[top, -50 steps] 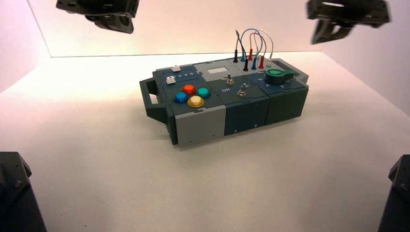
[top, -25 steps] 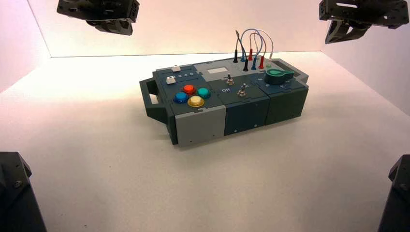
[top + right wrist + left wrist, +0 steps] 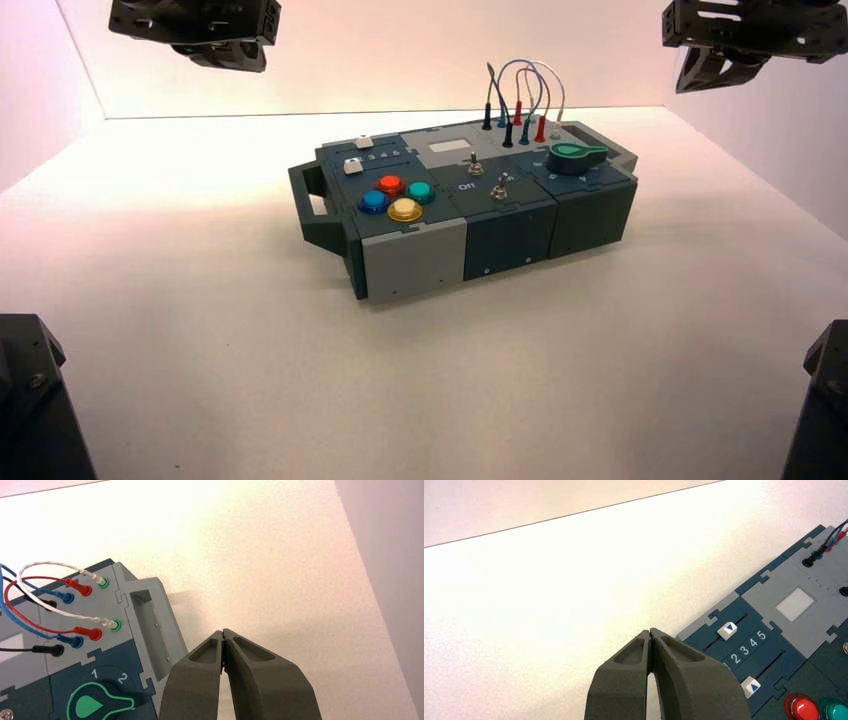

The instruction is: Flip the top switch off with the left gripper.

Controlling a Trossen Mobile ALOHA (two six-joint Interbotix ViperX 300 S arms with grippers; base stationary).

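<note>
Worktop: pale worktop (image 3: 200, 330) reaches back to a straight rear edge under a plain wall, with broad bare stretches in front of the box and to both its sides.
Box: dark teal and grey box (image 3: 510, 235) sits turned a little near the middle, its handle end toward the robot's left, well clear of every worktop edge.
Top switch: small silver toggle (image 3: 476, 166) stands in the box's middle panel beside white "Off" print, with its twin toggle (image 3: 499, 187) just nearer the front.
Left hand: left hand (image 3: 651, 636) hangs high over the rear left of the worktop, fingertips pressed together and holding nothing, beyond the box's slider corner and well apart from the top switch.
Sliders: two white slider caps (image 3: 727, 629) flank a row of numerals reading 2 3 4 5.
Right hand: right hand (image 3: 223, 633) hangs high past the box's right end, over bare worktop, tips closed and empty.
Wires: red, blue, white and black leads (image 3: 47, 611) loop between sockets by the green knob (image 3: 95, 705).
</note>
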